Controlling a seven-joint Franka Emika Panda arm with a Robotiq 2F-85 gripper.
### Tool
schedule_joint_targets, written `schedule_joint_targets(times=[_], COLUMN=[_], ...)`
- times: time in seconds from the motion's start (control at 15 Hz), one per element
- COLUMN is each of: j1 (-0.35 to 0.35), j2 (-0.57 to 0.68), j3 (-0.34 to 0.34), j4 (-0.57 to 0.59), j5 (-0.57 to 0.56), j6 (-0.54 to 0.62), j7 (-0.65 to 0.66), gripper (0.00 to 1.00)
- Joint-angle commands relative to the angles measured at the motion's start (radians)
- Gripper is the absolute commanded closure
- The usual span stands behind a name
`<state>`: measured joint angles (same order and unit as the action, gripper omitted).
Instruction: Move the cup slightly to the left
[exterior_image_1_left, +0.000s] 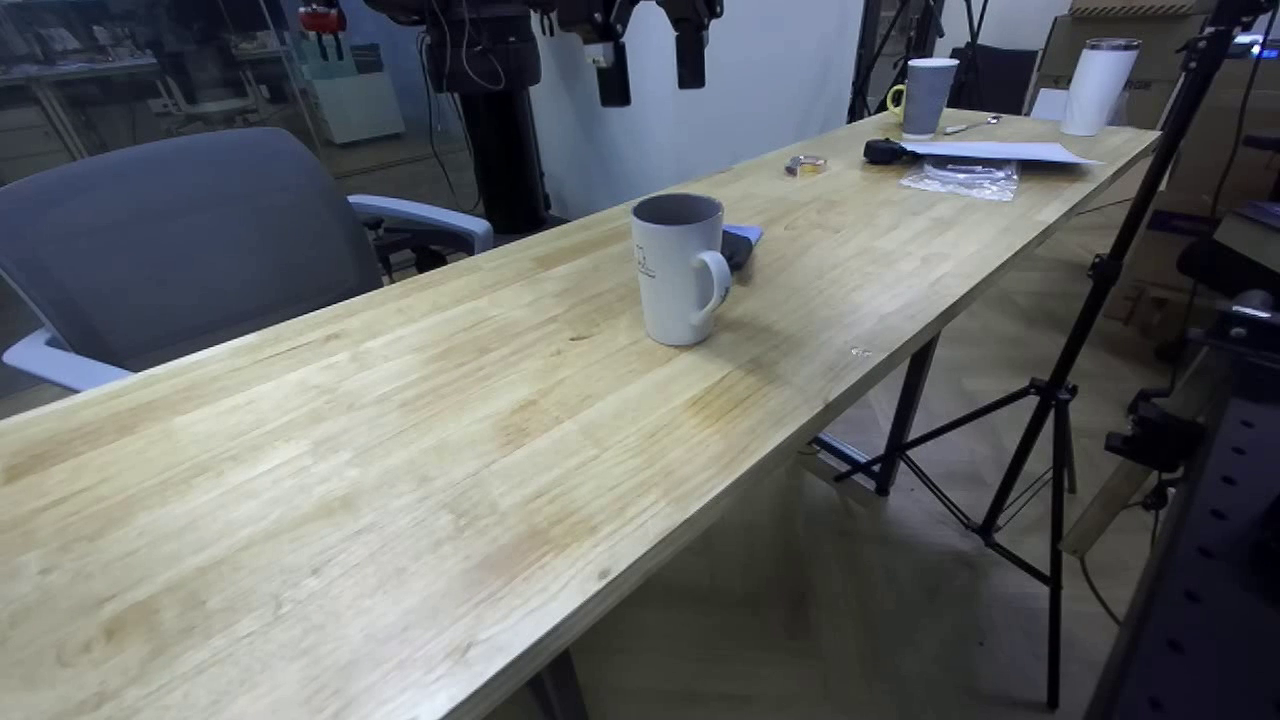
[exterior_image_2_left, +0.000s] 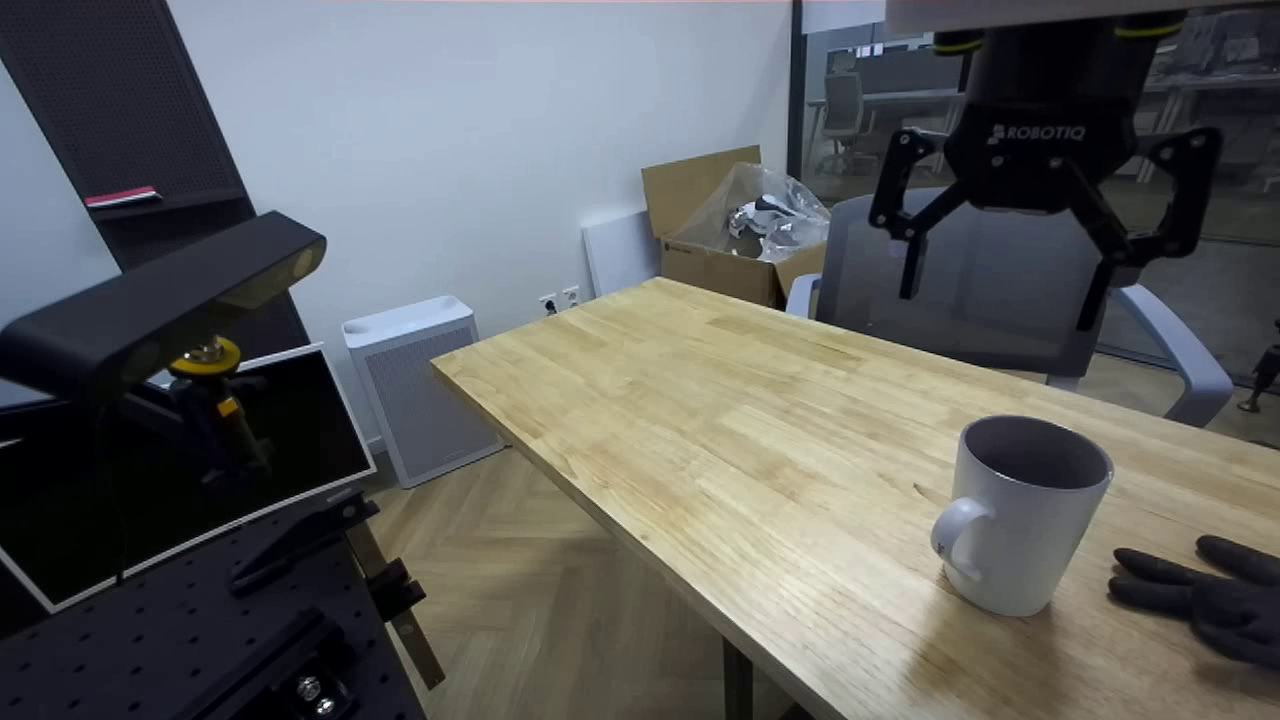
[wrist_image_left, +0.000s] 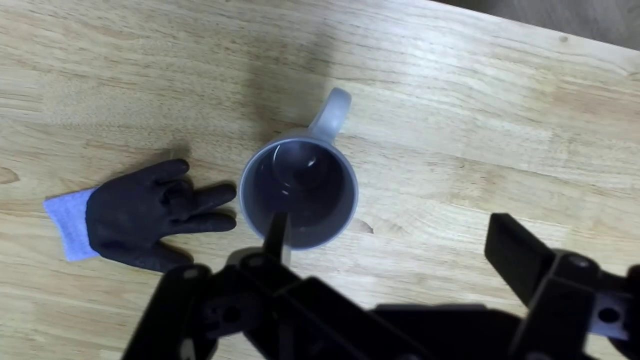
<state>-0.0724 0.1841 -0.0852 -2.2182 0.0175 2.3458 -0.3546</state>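
- While the long table of pale wood (exterior_image_1_left: 400, 470) spreads under the whole scene, the coming move seems to turn on one drop and one sideways offset above it
- The black two-fingered Robotiq gripper (exterior_image_2_left: 998, 312) points straight down, well above the table, its fingers (wrist_image_left: 517, 256) spread wide with nothing between
- The off-white, tapered, ceramic-looking cup (exterior_image_2_left: 1030, 540), grey inside, stands upright on the table, long axis vertical, below the gripper; in the wrist view it lies toward the finger on that view's left, not midway between the two, so a sideways shift before lowering looks needed
- The flat black work glove with a pale blue cuff (wrist_image_left: 132, 215) lies just beside the cup, on that same side
- The cup's curved off-white handle (wrist_image_left: 333, 112) points to the wrist view's top, away from the fingers
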Motion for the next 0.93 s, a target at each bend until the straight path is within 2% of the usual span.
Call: schedule_joint_targets(times=[0.0,0.47,0.87], j1=[-0.005,-0.004,-0.013], j2=[0.023,0.105,0.156], j3=[0.016,0.035,0.045], j4=[-0.002,0.006,0.023], j5=[-0.033,-0.074,-0.063], j6=[0.041,0.137,0.151], j7=[0.022,0.023,0.023], gripper=[0.00,0.00,0.00])
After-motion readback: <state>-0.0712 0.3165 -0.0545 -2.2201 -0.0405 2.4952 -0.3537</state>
